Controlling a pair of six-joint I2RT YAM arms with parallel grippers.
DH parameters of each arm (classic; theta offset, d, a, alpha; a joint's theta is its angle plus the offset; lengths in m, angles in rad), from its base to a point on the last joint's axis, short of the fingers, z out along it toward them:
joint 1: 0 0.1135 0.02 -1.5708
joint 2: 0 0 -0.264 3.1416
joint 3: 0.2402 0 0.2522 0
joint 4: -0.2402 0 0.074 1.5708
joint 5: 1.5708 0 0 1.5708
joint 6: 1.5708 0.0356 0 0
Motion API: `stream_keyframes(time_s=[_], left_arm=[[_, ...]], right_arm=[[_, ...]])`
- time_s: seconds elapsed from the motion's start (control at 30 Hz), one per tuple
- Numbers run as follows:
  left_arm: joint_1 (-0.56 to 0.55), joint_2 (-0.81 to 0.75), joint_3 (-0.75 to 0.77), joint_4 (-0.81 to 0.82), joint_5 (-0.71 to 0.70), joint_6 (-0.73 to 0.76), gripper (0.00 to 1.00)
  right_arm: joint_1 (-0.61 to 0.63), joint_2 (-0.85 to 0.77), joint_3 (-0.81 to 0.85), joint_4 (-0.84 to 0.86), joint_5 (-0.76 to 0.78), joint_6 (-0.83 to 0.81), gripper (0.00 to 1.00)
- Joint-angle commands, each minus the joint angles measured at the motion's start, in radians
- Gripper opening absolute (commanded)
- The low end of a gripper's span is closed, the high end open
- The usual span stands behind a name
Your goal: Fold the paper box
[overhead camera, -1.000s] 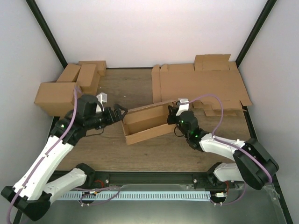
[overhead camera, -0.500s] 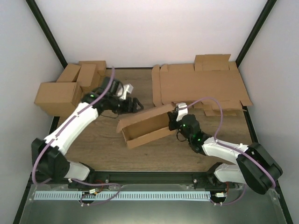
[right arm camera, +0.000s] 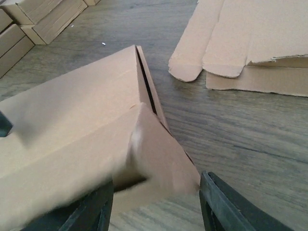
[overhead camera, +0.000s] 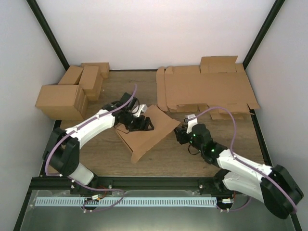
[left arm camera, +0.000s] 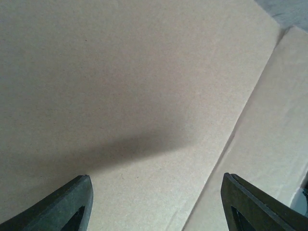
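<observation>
You've got the table (overhead camera: 103,154) w/ the box (overhead camera: 150,137) mid-table, top panel tilted. L gripper (overhead camera: 143,125) stretches over that panel, fingers wide, not gripping. R gripper (overhead camera: 180,134) sits low at the box's right end, fingers apart, corner btwn them.

My left arm (overhead camera: 91,126) bends sharply at the elbow near its base, then runs low and rightward toward the middle. My left jaws point down and to the right, their fingers (left arm camera: 72,204) standing wide apart, gripping nothing. My right arm (overhead camera: 240,166) stretches long and low to the left, the right jaws parted, fingers (right arm camera: 231,207) spread.
</observation>
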Motion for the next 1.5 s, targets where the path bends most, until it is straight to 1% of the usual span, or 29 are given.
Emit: stream_keyframes(time_s=[0.0,0.13,0.2,0.27,0.3,0.37,0.43,0.53,0.6,0.67,0.73,0.8,0.9,0.97,1.03,1.1,1.27,1.37,1.47], left_arm=[[-0.01,0.027,-0.037,0.055,-0.03,0.004,0.75],[-0.009,0.044,-0.043,0.063,-0.051,-0.004,0.75],[-0.01,0.056,-0.044,0.067,-0.055,-0.008,0.75],[-0.01,0.066,-0.038,0.065,-0.058,-0.011,0.75],[-0.009,0.068,-0.034,0.062,-0.062,-0.012,0.75],[-0.01,0.064,-0.026,0.05,-0.067,-0.013,0.75],[-0.01,0.057,-0.011,0.017,-0.09,-0.021,0.75],[-0.009,0.016,0.01,-0.03,-0.12,-0.064,0.77],[-0.01,-0.03,0.005,-0.047,-0.13,-0.111,0.78],[-0.01,-0.077,-0.009,-0.061,-0.134,-0.176,0.8],[-0.009,-0.136,-0.033,-0.077,-0.155,-0.255,0.85],[-0.003,-0.225,-0.077,-0.07,-0.165,-0.346,0.88],[0.01,-0.349,-0.158,-0.027,-0.16,-0.477,0.9],[0.02,-0.426,-0.232,0.02,-0.14,-0.566,0.9],[0.031,-0.489,-0.325,0.078,-0.101,-0.668,0.87],[0.037,-0.539,-0.412,0.116,-0.088,-0.716,0.85],[0.046,-0.642,-0.535,0.116,-0.112,-0.755,0.86],[0.051,-0.657,-0.617,0.191,-0.068,-0.781,0.86],[0.052,-0.659,-0.641,0.218,-0.075,-0.775,0.86]], right_arm=[[0.01,-0.105,0.033,-0.238,-0.033,0.121,0.51],[0.01,-0.21,0.093,-0.434,-0.086,0.174,0.53],[0.01,-0.268,0.125,-0.497,-0.107,0.162,0.6],[0.01,-0.314,0.157,-0.54,-0.105,0.148,0.69],[0.01,-0.327,0.175,-0.552,-0.099,0.144,0.72],[0.006,-0.312,0.223,-0.57,-0.096,0.125,0.72],[-0.004,-0.237,0.305,-0.608,-0.109,0.102,0.75],[-0.048,-0.05,0.469,-0.705,-0.163,0.052,0.77],[-0.102,0.082,0.602,-0.768,-0.225,0.021,0.77],[-0.168,0.194,0.701,-0.811,-0.298,-0.015,0.78],[-0.232,0.309,0.784,-0.839,-0.394,-0.053,0.76],[-0.278,0.415,0.87,-0.879,-0.477,-0.085,0.7],[-0.293,0.543,0.972,-0.933,-0.59,-0.136,0.64],[-0.293,0.597,1.0,-0.949,-0.674,-0.159,0.56],[-0.294,0.623,1.001,-0.951,-0.728,-0.165,0.55],[-0.294,0.635,0.981,-0.953,-0.756,-0.171,0.55],[-0.292,0.643,0.909,-0.946,-0.751,-0.178,0.55],[-0.288,0.65,0.877,-0.926,-0.733,-0.18,0.57],[-0.282,0.662,0.87,-0.904,-0.706,-0.184,0.61]])
